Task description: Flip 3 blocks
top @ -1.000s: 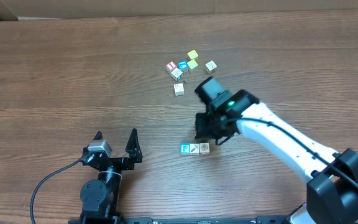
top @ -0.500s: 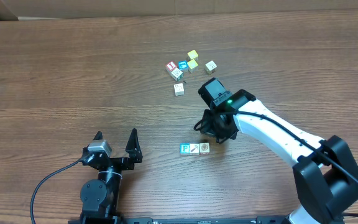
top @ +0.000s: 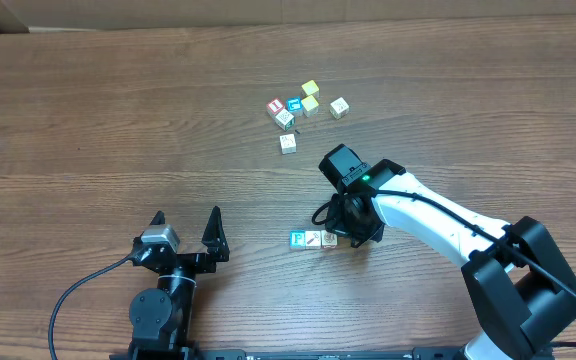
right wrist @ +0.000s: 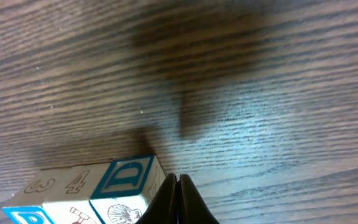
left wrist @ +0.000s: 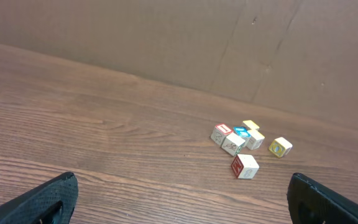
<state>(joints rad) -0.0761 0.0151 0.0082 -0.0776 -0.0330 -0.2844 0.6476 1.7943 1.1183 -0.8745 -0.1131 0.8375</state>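
A brown wood-grain table is evenly lit; its far edge is bordered by a plain cardboard wall.

The right arm is white and smooth, with black joints and a big black base. A small green light glows on its black wrist. A thin black cable runs along the white part. The left arm is black, with a grey box on top and two pointy black fingers with bumpy skin. A long black cable curls out from it.
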